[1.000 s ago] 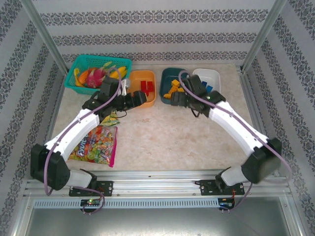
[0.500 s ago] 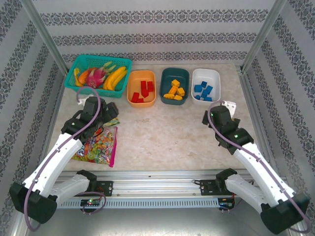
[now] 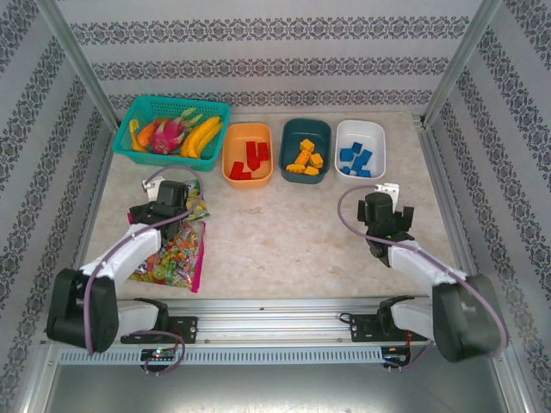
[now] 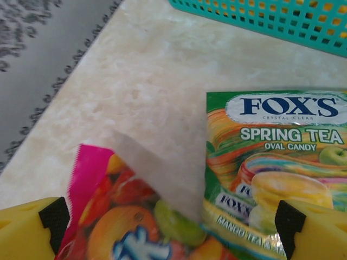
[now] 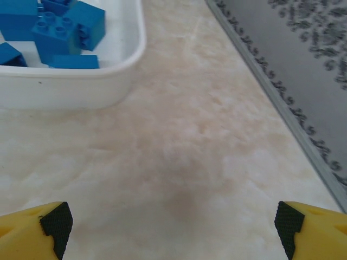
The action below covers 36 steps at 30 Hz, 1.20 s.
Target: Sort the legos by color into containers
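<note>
Top, containers: 3 shallow rounded-rectangle plastic bowls, 1 far row: orange bowl [image 3: 248,127], teal bowl [image 3: 306,123], white bowl [image 3: 362,125].
Top, legos: glossy studded red bricks [image 3: 250,157] in orange, orange-yellow bricks [image 3: 306,158] in teal, blue bricks [image 3: 355,159] in white; too clustered to count; well apart from left gripper [image 3: 175,196] and right gripper [image 3: 383,200].
Left wrist: 2 yellow fingers [image 4: 27,227] spread, pinching nothing, over 2 crinkly candy bags [image 4: 271,141].
Right wrist: 2 fingers [image 5: 317,227] spread, empty, over marbled table [image 5: 179,151]; blue bricks far left, well ahead.

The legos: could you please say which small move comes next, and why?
Probably park both arms: red legos lie in the orange bowl, yellow legos in the teal bowl, blue legos in the white bowl, and the left gripper and right gripper hang open, empty.
</note>
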### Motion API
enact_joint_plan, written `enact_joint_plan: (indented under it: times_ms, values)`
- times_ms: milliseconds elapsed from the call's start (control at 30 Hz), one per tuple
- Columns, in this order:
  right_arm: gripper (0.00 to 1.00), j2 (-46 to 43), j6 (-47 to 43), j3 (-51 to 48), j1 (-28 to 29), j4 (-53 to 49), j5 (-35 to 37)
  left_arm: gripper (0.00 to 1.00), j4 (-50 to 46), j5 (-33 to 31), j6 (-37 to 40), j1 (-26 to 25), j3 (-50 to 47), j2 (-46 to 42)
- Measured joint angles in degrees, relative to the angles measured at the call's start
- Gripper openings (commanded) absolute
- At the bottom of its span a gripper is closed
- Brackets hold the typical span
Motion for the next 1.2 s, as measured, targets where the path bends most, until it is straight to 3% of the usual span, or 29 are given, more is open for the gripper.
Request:
enact_joint_plan:
  times_ms: [133,333,433,533,633,833,1200]
  values:
    - [0.98,8.31,-2.97,1.79,-2.05,7.67,-4.96,1.0,9.79,7.28,4.5,5.2,0.02,9.16]
    - [0.98,13.94,-4.26,3.74,-6.69,18.27,-11.82,1.0,21.11,16.09,9.31,9.11,1.09,18.64]
    - [0.98,13.97,-4.42,2.71,-7.91,22.53,-14.86,1.0,26.1,20.52,11.43,9.66,0.63,18.91]
    - [0.98,14.25,-4.44,-1.92,-8.0,31.71,-17.18,1.0,35.78,23.82,13.03,9.53,-6.51,14.78]
    - [0.98,16.68,-4.44,-7.69,-8.0,40.48,-17.86,1.0,42.1,24.72,13.64,9.49,-12.7,12.13]
    - [0.98,17.05,-4.46,-8.22,-8.0,42.64,-18.08,1.0,52.74,24.0,15.13,8.26,-15.06,15.06]
    - [0.98,17.05,-4.44,-4.63,-8.0,41.16,-18.01,1.0,56.22,22.95,15.56,7.91,-15.43,15.56]
